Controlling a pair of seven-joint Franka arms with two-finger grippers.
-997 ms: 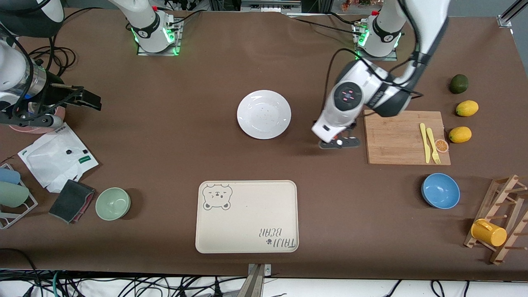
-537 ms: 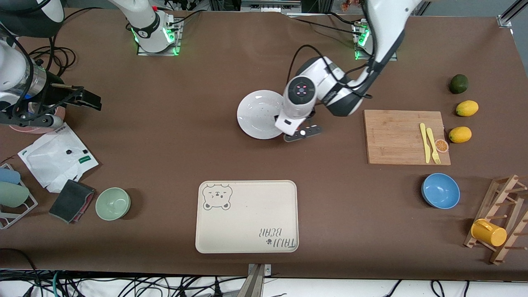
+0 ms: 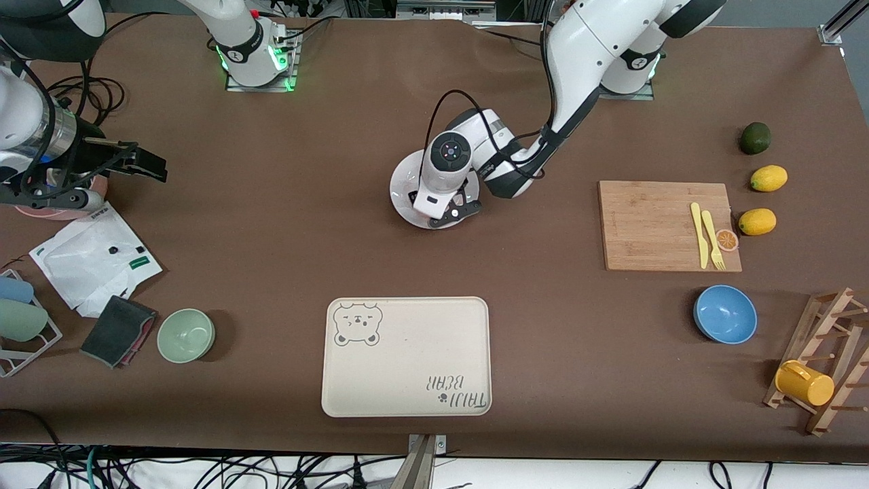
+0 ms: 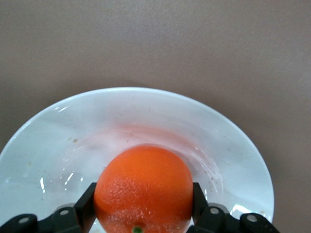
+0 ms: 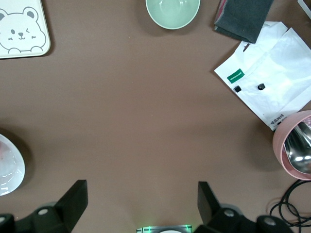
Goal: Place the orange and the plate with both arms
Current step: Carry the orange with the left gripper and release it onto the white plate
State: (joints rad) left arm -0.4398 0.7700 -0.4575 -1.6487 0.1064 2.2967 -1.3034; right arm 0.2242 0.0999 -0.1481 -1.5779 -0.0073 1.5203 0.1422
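Over the plate (image 4: 233, 160), the left gripper (image 4: 141, 204) clamps the round orange (image 4: 143, 187); right gripper (image 5: 141, 201) waits, spread.

Plate (image 3: 406, 197): mid-worktop (image 3: 285, 244), under the orange (image 4: 143, 187) held in the left pincer (image 4: 143, 213). Tray (image 3: 406, 356): nearer the camera. Cutting board (image 3: 652, 227): toward the left arm's end.

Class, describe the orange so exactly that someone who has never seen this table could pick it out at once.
Find the white plate in the middle of the table, farther from the camera than the bear tray. Over it, the left gripper holds the orange in its jaws. It is round and orange-red, unlike the yellow oval lemons beside the cutting board.
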